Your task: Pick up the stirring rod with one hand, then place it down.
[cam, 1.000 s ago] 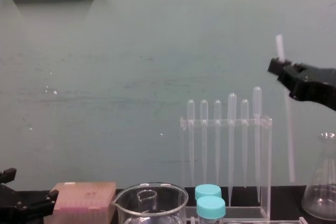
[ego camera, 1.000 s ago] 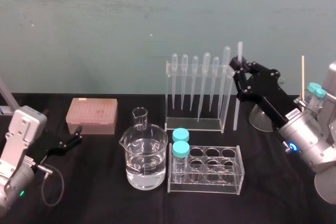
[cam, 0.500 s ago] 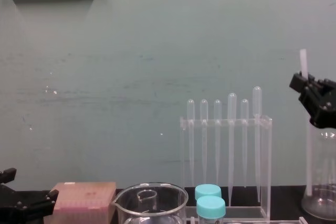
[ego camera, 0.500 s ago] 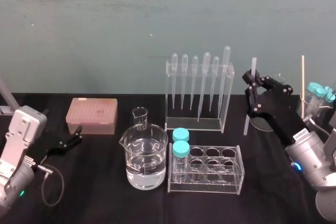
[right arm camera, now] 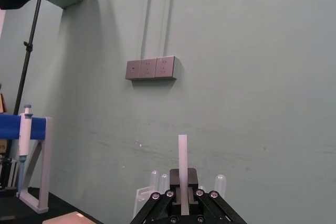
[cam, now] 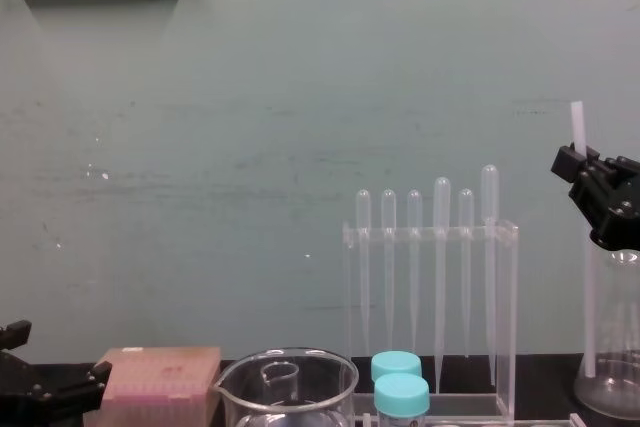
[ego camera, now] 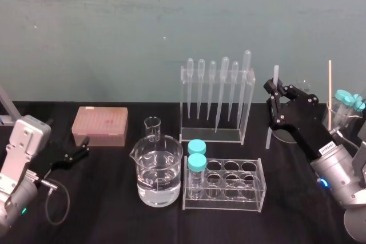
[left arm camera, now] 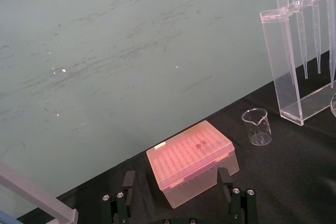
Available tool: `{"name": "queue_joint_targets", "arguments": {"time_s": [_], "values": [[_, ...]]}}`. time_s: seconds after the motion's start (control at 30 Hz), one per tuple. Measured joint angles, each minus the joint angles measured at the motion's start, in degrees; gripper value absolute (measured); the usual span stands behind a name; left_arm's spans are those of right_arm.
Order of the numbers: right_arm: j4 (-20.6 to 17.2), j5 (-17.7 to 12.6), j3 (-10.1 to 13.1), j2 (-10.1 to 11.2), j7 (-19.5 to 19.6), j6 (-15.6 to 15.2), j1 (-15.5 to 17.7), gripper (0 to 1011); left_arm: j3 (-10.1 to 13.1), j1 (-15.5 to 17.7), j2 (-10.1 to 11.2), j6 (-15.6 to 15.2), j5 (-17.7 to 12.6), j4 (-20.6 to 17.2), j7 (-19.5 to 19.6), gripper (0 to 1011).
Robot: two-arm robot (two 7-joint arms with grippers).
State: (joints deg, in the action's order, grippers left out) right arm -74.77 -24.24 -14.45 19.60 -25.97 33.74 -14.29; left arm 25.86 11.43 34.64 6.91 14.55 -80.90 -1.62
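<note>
While upright, stirring rod (ego camera: 275, 73) in R hand (ego camera: 274, 90).

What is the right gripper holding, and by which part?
The right gripper is shut on the stirring rod near its upper end, rod upright; the left gripper holds nothing.

On the black counter (ego camera: 103, 204), a pink plastic box (ego camera: 99, 126) is sitting far left, a small glass beaker (ego camera: 152, 128) right of it, a large glass beaker (ego camera: 156, 171) before that, a clear tube rack (ego camera: 229, 186) beside the large beaker's right, a clear pipette stand (ego camera: 215, 110) behind the rack, and a translucent white stirring rod (ego camera: 269, 132) upright right of the stand.
</note>
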Motion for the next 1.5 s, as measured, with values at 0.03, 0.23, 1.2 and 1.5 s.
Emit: {"name": "queue_joint_targets", "arguments": {"time_s": [0.03,0.23,1.2,1.5], "values": [[0.00,0.00,-0.02,0.01,0.00,0.01,0.00,67,0.00,0.00,0.00,0.00,0.00,0.00,0.00,1000],[-0.03,0.00,-0.05,0.04,0.00,0.04,-0.03,67,0.00,0.00,0.00,0.00,0.00,0.00,0.00,1000],[-0.09,0.00,-0.12,0.06,0.01,0.09,-0.08,67,0.00,0.00,0.00,0.00,0.00,0.00,0.00,1000],[-0.09,0.00,-0.12,0.06,0.01,0.09,-0.08,67,0.00,0.00,0.00,0.00,0.00,0.00,0.00,1000]]}}
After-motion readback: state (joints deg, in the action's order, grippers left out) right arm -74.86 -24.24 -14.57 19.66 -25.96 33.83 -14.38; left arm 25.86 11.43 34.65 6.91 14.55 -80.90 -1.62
